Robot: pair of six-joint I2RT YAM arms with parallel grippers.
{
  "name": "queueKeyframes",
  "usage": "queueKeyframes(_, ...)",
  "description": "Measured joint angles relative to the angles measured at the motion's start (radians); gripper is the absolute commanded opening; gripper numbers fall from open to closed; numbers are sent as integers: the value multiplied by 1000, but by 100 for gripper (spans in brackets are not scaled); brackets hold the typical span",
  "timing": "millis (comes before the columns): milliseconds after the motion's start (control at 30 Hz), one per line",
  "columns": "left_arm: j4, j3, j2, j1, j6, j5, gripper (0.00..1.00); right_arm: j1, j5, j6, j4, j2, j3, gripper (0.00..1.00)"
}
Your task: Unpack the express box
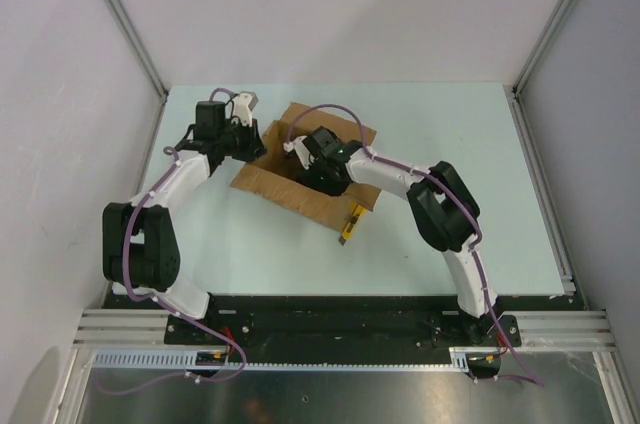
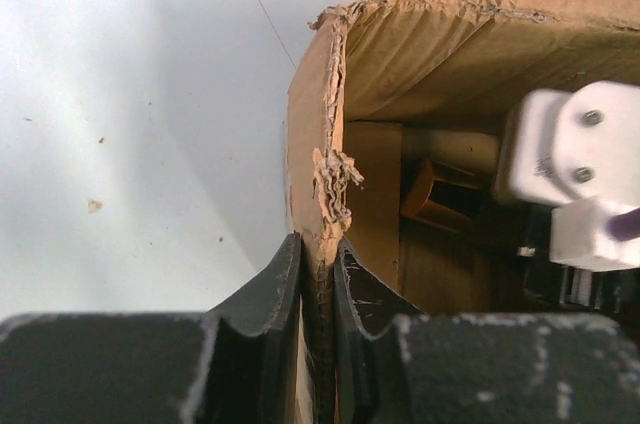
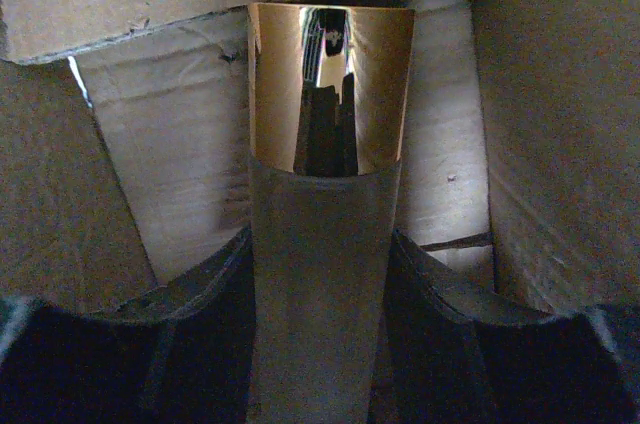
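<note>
Scene: Two robot arms lean over the opened express box (image 1: 272, 180) on a pale desk (image 1: 450, 214) inside a white-walled booth.

Express box: It stands at the middle of the desk, between the two arms. Its brown flaps are folded outward and the top is open. One corner edge is torn and ragged.

Left claw (image 2: 318, 279): It is pressed together on the box's left wall, with one black finger outside the cardboard and one inside. The frayed corrugated edge rises straight up from between them.

Right claw (image 3: 320, 254): It is reaching down inside the box. Its two dark fingers are pinching a cylinder (image 3: 328, 174), one against each side.

Cylinder: It has a dull grey-tan body with a mirror-bright gold band at the far end. It lies lengthways between the fingers. The banded end points at a cardboard wall and sits under an overhanging flap.

Inside the box: The left wrist camera shows the right arm's white housing (image 2: 575, 179) filling the right side of the opening, with shadowed cardboard behind it.

Utility knife (image 1: 349, 224): It is yellow and lies on the desk just beside the box's near edge, on the right arm's side. Whether it touches the cardboard cannot be told.
</note>
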Motion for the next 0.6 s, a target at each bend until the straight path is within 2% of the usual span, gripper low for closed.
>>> queueKeyframes(600,0,0,-2,-4,0,-18,17,-32,-54,143,108,-262,3,0)
